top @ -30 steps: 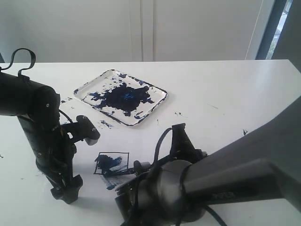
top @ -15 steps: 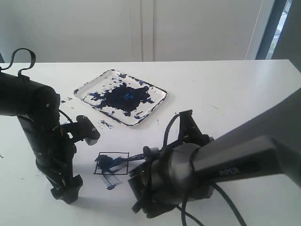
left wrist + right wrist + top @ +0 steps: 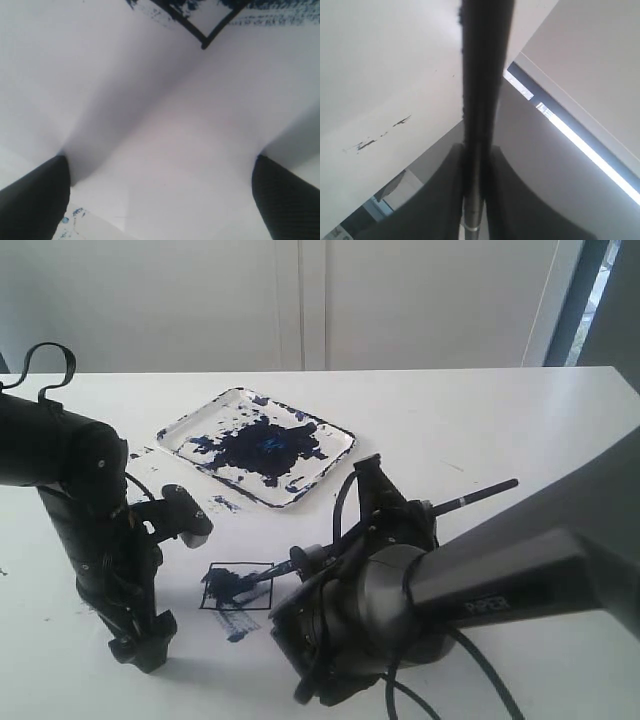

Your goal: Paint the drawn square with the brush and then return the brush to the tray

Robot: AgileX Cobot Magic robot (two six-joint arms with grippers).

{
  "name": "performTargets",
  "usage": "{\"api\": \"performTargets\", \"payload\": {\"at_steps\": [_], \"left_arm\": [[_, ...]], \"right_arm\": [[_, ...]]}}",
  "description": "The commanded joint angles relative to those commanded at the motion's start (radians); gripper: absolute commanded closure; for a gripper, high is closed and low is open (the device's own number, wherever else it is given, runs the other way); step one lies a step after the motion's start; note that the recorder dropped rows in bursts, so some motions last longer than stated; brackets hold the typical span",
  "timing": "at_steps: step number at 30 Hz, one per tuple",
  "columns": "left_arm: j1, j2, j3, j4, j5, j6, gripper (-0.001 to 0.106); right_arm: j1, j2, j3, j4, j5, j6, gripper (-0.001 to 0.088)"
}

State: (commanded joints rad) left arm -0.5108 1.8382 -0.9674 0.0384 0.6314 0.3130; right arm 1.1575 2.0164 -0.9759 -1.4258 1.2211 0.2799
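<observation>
Right gripper (image 3: 479,150) is where trouble would start: the brush (image 3: 470,497) is a long thin stick held well along its shaft, so a slack grip would let it pivot or slide, and the tip would wander off the drawn square (image 3: 225,585). Blue smears already lie just below the square's lower line, so a stroke that runs too long or presses too hard would likely add more paint outside the outline. Too much downward force could also splay the bristles or tug the white sheet (image 3: 165,125). The loaded tip could drip on the table (image 3: 480,420) on its way to the tray (image 3: 345,445), which sits well apart from the square, toward the back. In the right wrist view the two fingers (image 3: 445,200) are drawn in tight against the shaft from both sides, so the brush is firmly pinched. In the exterior view the brush slants down to the left, with its dark tip resting inside the square, which is only partly filled. The left gripper (image 3: 160,160) has its fingers spread wide with nothing between them. It stands low over the sheet just beside a corner of the square, though contact with the sheet cannot be confirmed.
</observation>
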Motion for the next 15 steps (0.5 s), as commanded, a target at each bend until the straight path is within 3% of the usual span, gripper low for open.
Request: {"api": "performTargets", "payload": {"at_steps": [15], "left_arm": [[0.000,0.000,0.000,-0.004,-0.002,-0.002,0.007]], "right_arm": [[0.039,0.000,0.079,-0.070,0.000,-0.056,0.0868]]}}
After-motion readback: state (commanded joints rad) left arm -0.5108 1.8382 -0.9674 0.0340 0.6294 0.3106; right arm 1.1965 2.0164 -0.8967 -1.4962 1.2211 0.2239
